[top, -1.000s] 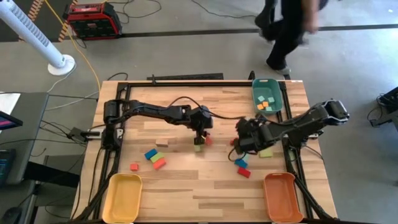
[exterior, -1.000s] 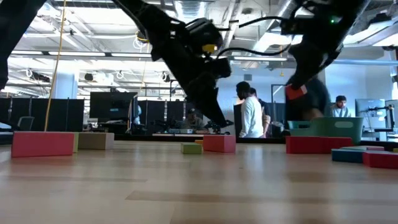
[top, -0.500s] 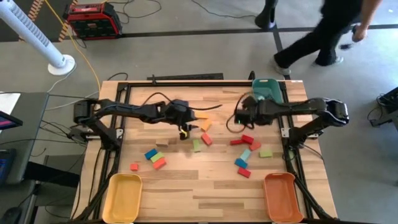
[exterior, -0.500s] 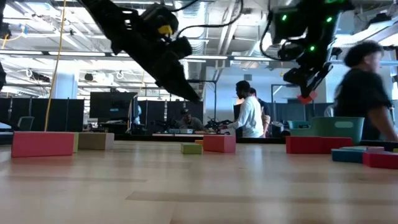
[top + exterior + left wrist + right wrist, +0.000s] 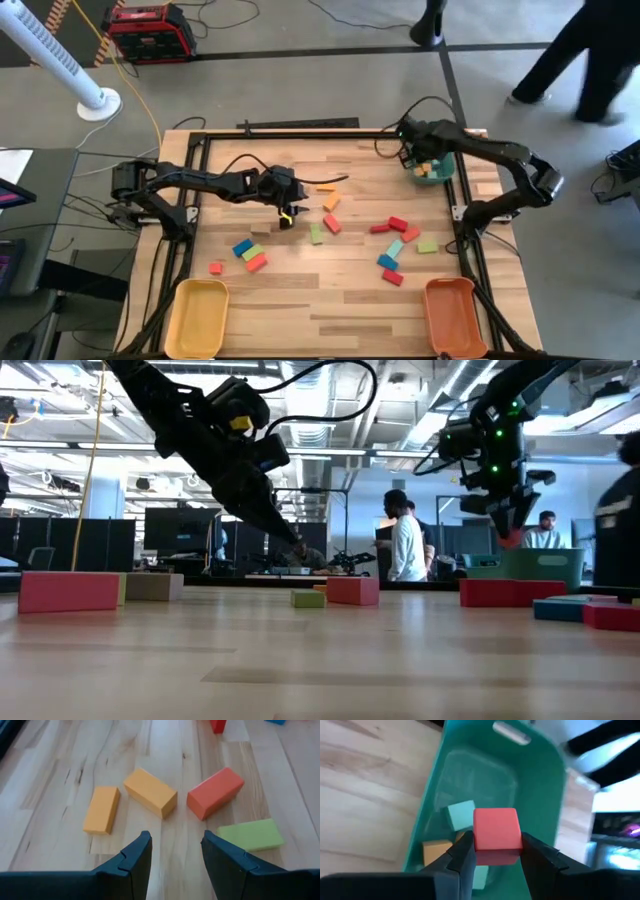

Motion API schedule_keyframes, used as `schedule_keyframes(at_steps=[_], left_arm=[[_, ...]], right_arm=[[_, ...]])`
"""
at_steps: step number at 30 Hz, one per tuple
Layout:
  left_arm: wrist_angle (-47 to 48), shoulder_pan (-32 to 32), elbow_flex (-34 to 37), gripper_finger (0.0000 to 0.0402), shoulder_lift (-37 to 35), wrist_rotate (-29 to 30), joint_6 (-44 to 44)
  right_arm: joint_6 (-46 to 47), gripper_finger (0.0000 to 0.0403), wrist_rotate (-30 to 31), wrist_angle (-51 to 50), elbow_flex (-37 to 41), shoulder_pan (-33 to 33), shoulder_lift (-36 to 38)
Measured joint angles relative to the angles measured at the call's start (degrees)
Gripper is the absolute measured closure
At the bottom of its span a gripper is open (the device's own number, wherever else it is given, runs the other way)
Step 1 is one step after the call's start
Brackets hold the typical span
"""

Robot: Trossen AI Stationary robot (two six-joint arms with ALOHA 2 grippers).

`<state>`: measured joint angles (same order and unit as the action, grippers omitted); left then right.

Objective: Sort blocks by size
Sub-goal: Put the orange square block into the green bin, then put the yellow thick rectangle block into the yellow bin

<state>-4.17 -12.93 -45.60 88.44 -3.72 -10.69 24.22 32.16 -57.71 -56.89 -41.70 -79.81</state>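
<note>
My right gripper is shut on a small red cube above the teal tray at the table's far right. The tray holds teal and orange cubes. My left gripper is open and empty above the table's middle. Just beyond it, two orange blocks, a red block and a green block lie flat on the table. More blocks lie left and right of centre. My right gripper pinches the red cube by two opposite side faces between its two fingers, which point down from above. The cube is lifted clear and hangs level over the inside of the teal tray, as the low view also shows.
A yellow tray stands at the near left corner and an orange tray at the near right. A tan block lies near my left gripper. People move on the floor beyond the table's far edge.
My right gripper has carried the red cube from the blocks at the table's right-centre toward the far edge, to above the teal tray. My left gripper has risen from beside the green block and gone toward the table's left.
</note>
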Motion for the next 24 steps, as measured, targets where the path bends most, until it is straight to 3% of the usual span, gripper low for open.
schedule_keyframes(at_steps=[9,14,24], left_arm=[[-0.06,0.02,0.19,0.0237,0.00,-0.10,-0.01],[0.44,0.28,0.19,0.0237,0.00,-3.30,0.02],[5.03,6.83,0.19,0.0237,0.00,-8.50,-3.88]], right_arm=[[-4.94,0.0238,-4.12,1.02,0.01,-6.67,-0.11],[-6.20,0.0230,-6.16,1.20,-0.01,-7.88,-0.11],[-7.56,0.0157,-6.24,1.05,-0.01,-7.36,-0.11]])
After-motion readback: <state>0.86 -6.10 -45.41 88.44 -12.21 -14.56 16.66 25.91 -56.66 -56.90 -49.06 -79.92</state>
